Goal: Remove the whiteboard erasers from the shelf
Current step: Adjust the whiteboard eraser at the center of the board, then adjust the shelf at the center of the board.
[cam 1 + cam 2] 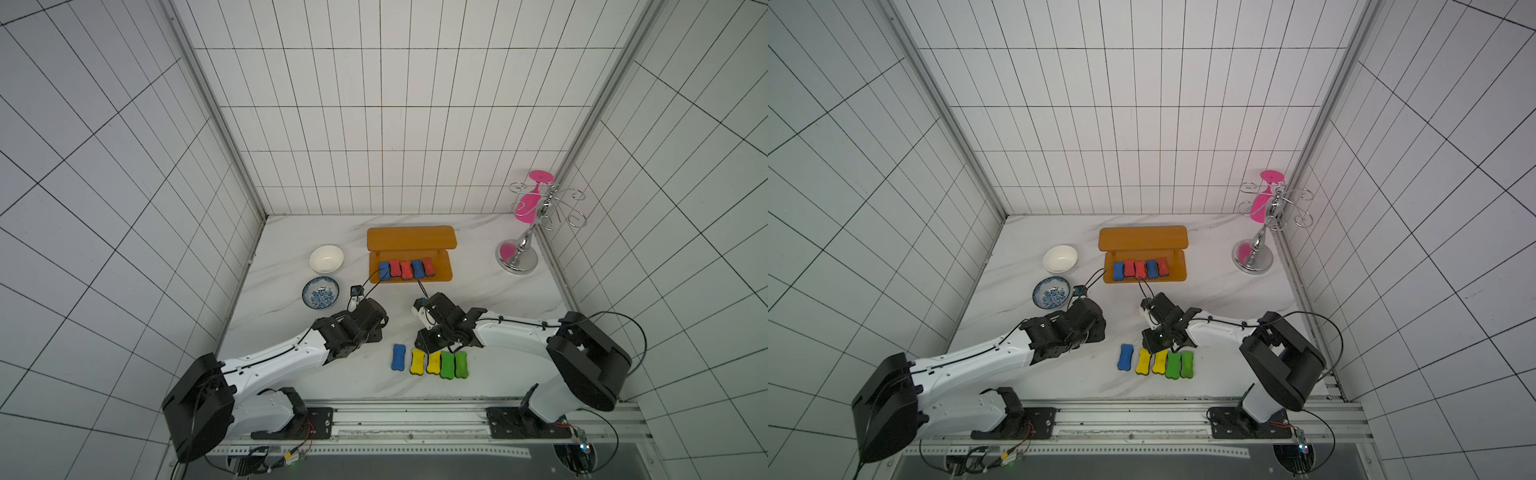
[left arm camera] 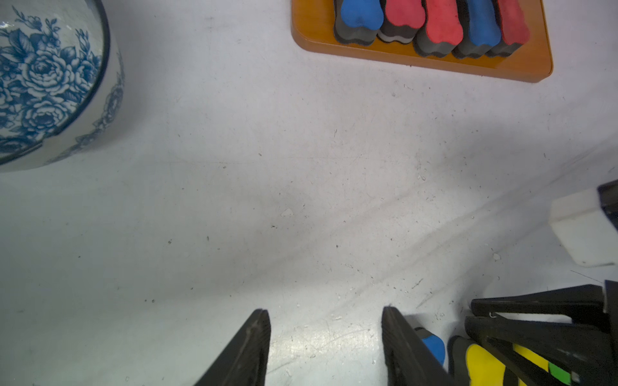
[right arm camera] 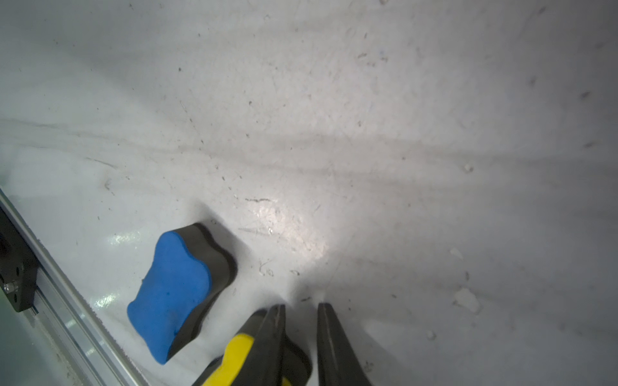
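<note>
The 2 black fingers (image 2: 249, 347) of the left gripper (image 2: 326, 312) stand well apart, with only bare, scuffed white counter (image 2: 301, 187) between them and just ahead of their tips. Far ahead lies a rounded corner of the orange shelf (image 2: 521, 63), carrying a row of 5 erasers (image 2: 438, 26) packed side by side: blue, red, red, blue, red, on dark felt. Ahead and well off to the other side sits a blue-flowered bowl (image 2: 112, 97). Just outside 1 finger a blue eraser (image 2: 433, 346) peeks out, then a yellow eraser (image 2: 481, 364) and a sliver of green eraser (image 2: 558, 374), partly under the right gripper (image 2: 470, 315), whose dark fingers sit slightly apart.
</note>
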`<state>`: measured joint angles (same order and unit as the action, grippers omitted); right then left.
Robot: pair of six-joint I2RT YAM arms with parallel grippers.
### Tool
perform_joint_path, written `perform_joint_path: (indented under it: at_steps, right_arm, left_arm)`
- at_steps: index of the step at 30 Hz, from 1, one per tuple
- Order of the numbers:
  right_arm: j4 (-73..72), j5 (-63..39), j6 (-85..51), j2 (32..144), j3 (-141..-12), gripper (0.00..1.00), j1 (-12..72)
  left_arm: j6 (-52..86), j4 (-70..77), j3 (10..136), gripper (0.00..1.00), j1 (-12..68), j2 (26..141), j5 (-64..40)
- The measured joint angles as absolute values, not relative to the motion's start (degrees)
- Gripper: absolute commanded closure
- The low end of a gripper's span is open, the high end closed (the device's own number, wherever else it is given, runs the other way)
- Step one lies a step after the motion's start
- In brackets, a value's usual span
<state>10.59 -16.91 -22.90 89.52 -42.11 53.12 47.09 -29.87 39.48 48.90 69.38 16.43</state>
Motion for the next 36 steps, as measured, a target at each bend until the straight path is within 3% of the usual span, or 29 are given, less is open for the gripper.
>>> perform_joint_path:
  at_steps: [12,18,26,36]
  right_arm:
    - [15.5,-14.5,-22.9,84.5,-43.2,0.70,53.4]
    - [20.8,-10.9,-22.3,77.3,-51.9,0.66,51.9]
    - [20.6,-5.0,-21.8,78.0,-67.6,0.58,36.5]
    - [14.4,-11.9,-23.4,88.4,-70.8,0.38,19.6]
  left_arm:
    - [46.7,-30.9,39.5,0.42,46.7,67.5,15.1]
    - [43.9,-31.1,46.7,0.38,35.6,67.6,9.2]
    - [40.0,-27.0,72.8,0.29,17.5,85.4,-5.3]
    - [39.4,-26.8,88.4,0.25,11.9,105.6,-20.2]
